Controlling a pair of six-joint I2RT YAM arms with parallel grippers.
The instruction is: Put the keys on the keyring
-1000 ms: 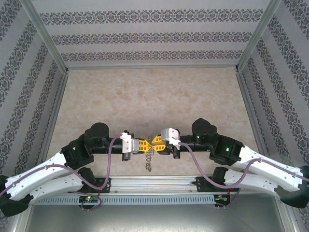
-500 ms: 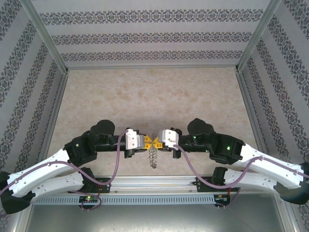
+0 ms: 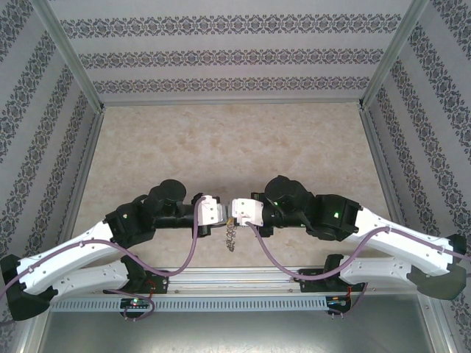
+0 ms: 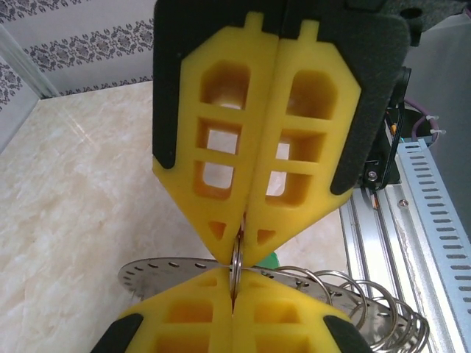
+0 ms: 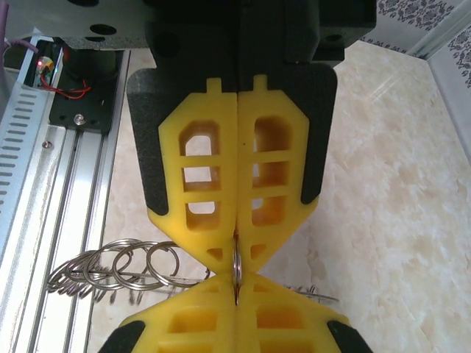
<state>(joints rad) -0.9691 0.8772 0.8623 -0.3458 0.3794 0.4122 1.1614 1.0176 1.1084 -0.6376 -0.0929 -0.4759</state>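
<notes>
Keyring (image 4: 236,269) edge-on, pinched between facing tips of left hand (image 4: 239,248) and right hand (image 5: 235,254), both clamped on it

The bench (image 3: 221,147) has a pale beige, marbled top, enclosed at the back and both sides by patterned panels (image 3: 235,59). An aluminium rail (image 3: 235,278) runs along its near edge.
</notes>
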